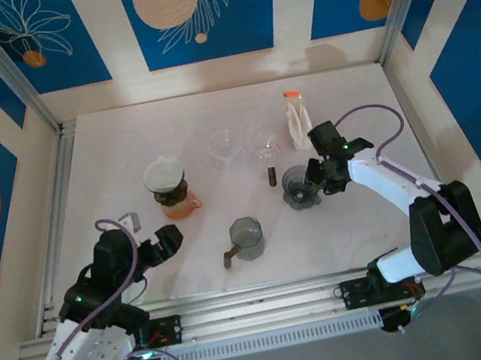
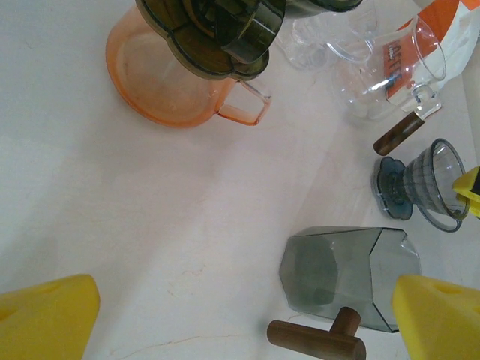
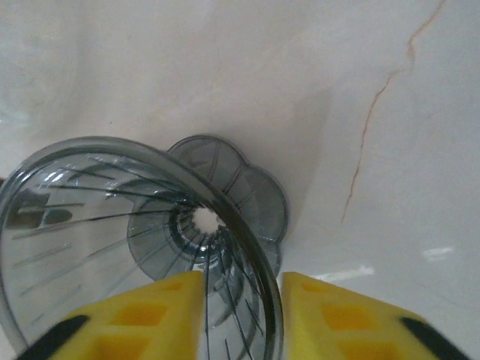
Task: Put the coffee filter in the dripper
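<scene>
A smoky grey dripper (image 1: 299,186) stands on the white table, right of centre. My right gripper (image 1: 319,175) reaches it from the right. In the right wrist view its yellow fingers (image 3: 150,315) straddle the wall of the dripper (image 3: 90,225), one inside the cone and one outside, closing on the rim. A pale round thing (image 1: 162,170) that looks like a paper filter lies in a dark dripper on an orange server (image 1: 180,206). My left gripper (image 1: 161,245) hangs open near the front left, nothing between its fingers (image 2: 45,315).
A grey faceted cup with a wooden handle (image 1: 247,237) stands front of centre. A clear pitcher (image 1: 227,148) and a clear glass dripper with a brown handle (image 1: 265,152) stand behind. A white-and-orange pack (image 1: 297,121) stands behind my right gripper.
</scene>
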Controlling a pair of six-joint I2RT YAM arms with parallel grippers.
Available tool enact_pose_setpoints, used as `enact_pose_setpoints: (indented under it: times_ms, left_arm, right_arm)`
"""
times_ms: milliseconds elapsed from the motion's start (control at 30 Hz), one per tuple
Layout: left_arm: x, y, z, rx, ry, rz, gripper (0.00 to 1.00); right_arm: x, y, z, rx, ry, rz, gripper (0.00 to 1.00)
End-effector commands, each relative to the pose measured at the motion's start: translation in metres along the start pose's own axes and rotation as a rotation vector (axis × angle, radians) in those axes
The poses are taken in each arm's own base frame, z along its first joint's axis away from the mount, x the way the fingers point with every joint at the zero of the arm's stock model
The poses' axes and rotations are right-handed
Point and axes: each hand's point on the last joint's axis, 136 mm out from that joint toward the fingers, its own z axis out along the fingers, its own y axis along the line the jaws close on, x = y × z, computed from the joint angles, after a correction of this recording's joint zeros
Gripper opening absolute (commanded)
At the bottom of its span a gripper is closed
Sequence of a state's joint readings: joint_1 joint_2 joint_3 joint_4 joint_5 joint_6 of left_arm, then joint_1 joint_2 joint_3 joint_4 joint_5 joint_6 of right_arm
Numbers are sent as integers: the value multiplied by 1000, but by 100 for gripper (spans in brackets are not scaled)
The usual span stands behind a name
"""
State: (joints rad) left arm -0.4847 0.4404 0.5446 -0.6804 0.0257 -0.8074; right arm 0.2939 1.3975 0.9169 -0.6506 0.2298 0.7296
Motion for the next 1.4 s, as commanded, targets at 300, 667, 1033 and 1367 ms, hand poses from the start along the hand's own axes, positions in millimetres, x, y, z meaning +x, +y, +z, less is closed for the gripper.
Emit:
enact_pose_setpoints:
  times_ms: [300,667,1033,1367]
  left_arm:
    - [0,1,-1,4,-9,-19,100]
    - [-1,1,0,4,-14,-26,100]
    - [-3,-2,2,13,-14,-26,100]
    - [-4,-3,0,17,-14,-26,100]
  right_arm:
    - [18,-16,10,2,29,59,5]
    - [12,-15,-49,-75,-98,52,0]
    - [21,28,-128,-295,-121,-44,0]
    - [69,89,-154,-362,34,-284,0]
